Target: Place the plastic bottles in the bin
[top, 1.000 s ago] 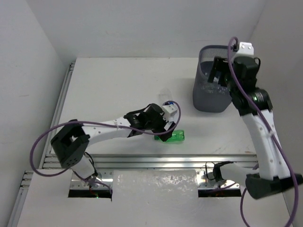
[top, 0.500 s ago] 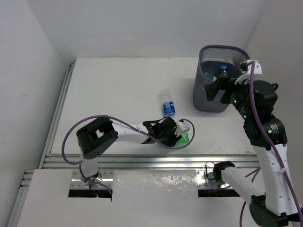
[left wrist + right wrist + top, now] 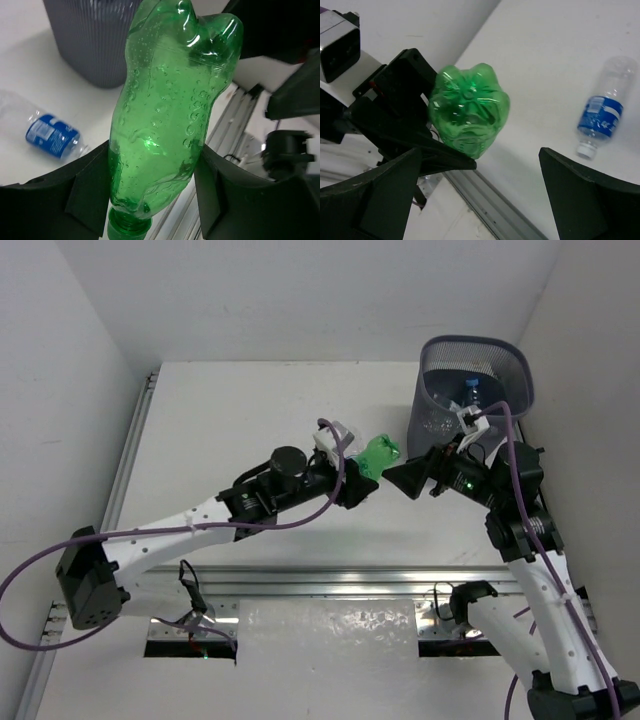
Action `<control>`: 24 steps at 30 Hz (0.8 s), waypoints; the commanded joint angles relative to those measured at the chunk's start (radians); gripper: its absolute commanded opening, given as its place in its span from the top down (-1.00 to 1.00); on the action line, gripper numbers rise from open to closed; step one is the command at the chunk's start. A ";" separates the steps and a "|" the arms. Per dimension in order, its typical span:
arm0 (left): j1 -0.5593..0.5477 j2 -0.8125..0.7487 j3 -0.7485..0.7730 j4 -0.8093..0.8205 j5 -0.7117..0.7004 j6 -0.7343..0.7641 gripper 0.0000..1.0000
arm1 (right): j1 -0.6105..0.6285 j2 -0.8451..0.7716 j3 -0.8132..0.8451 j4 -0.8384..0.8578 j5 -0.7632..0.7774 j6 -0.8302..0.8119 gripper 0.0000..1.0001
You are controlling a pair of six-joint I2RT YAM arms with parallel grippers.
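My left gripper (image 3: pixel 365 475) is shut on the bright green plastic bottle (image 3: pixel 379 454) and holds it in the air left of the bin (image 3: pixel 505 360). In the left wrist view the crumpled green bottle (image 3: pixel 165 115) sits cap-down between both fingers (image 3: pixel 85 195). My right gripper (image 3: pixel 407 478) is open and faces the bottle's base (image 3: pixel 469 112) without touching it. A clear bottle with a blue label (image 3: pixel 601 116) lies on the table and also shows as the same bottle (image 3: pixel 50 136) in the left wrist view. Another bottle (image 3: pixel 472 392) lies inside the bin.
The dark mesh bin (image 3: pixel 95 40) stands at the table's back right, near the right wall. An aluminium rail (image 3: pixel 330 580) runs along the table's front edge. The left arm's link (image 3: pixel 200 515) stretches diagonally across the middle of the table.
My left gripper closed on the green bottle near the front rail and lifted it nearly straight up. The right arm swung from over the bin down toward the bottle.
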 commanded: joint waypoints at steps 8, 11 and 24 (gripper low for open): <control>0.015 -0.027 -0.026 0.250 0.273 -0.087 1.00 | 0.037 0.094 0.032 0.298 -0.137 0.169 -0.86; 0.015 -0.022 0.016 0.206 0.227 -0.090 0.24 | 0.055 0.117 0.038 0.332 -0.178 0.174 0.41; 0.053 -0.099 -0.021 -0.311 -0.577 -0.426 -0.99 | 0.051 0.318 0.681 -0.203 1.139 -0.376 1.00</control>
